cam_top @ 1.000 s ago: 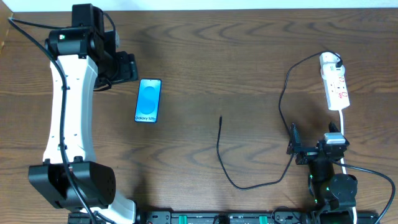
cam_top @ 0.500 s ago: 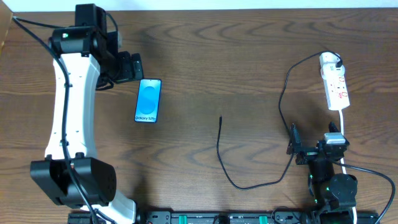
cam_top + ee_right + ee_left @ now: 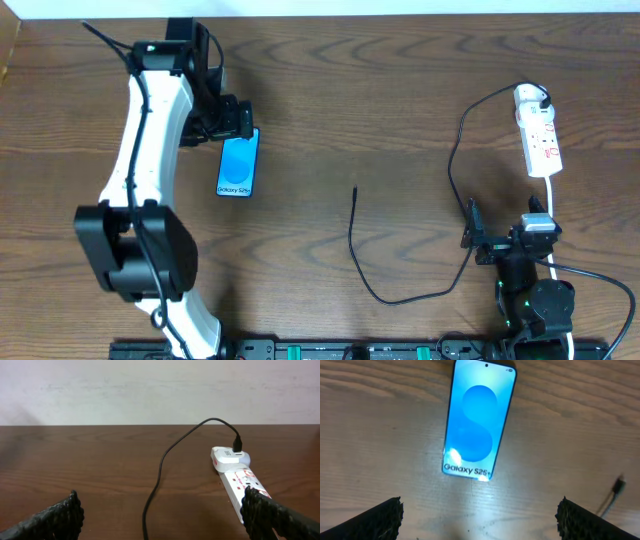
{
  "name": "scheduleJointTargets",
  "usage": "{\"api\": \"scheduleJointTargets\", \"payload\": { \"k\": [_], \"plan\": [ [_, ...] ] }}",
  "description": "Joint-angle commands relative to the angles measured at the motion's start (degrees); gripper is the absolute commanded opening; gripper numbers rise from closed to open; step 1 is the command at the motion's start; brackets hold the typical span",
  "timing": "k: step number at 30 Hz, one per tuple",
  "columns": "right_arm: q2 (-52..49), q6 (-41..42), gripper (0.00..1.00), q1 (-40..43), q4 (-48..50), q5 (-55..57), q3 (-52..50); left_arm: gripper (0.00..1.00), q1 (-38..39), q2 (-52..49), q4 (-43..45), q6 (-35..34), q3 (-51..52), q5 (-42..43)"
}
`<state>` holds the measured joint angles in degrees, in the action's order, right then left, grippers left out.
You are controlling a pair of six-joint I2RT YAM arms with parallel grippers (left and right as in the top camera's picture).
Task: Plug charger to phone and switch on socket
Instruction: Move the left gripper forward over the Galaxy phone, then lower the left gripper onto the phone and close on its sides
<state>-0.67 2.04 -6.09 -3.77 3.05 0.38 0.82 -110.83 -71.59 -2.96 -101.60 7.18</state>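
The phone [image 3: 238, 163] lies flat on the table with its blue screen lit, and it fills the upper middle of the left wrist view [image 3: 479, 420]. My left gripper [image 3: 236, 124] hovers over the phone's far end, jaws open wide and empty [image 3: 480, 517]. The charger cable [image 3: 352, 235] loops across the table. Its loose tip [image 3: 356, 190] lies free right of the phone [image 3: 618, 485], and its plug [image 3: 236, 442] sits in the socket [image 3: 538, 130]. My right gripper [image 3: 476, 234] rests open near the front edge, with the cable [image 3: 159, 467] between its fingers' line and the socket [image 3: 240, 477] at the right.
The socket's white cord [image 3: 551, 205] runs down toward the right arm's base [image 3: 535, 300]. The left arm [image 3: 150, 150] arches over the table's left side. A pale wall [image 3: 160, 390] rises behind the table's far edge.
The left arm has swung right, bringing its gripper from beside the phone to over its far end. Its jaws have opened wide. The right arm, cable and phone have not moved.
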Motion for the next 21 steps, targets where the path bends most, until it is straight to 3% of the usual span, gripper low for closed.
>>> {"api": "scheduleJointTargets", "payload": {
  "k": [1,10,21],
  "plan": [
    [0.4,-0.9,0.99,-0.3,-0.1,0.5,-0.1,0.98,-0.1,-3.5,0.3,0.5,0.5,-0.3],
    [0.4,-0.9,0.99,-0.3,-0.1,0.5,-0.1,0.98,-0.1,-10.8,3.8,0.5,0.5,-1.7],
    [0.4,-0.9,0.99,-0.3,-0.1,0.5,-0.1,0.98,-0.1,-11.2,9.5,0.6,3.1,-3.8]
  ]
}}
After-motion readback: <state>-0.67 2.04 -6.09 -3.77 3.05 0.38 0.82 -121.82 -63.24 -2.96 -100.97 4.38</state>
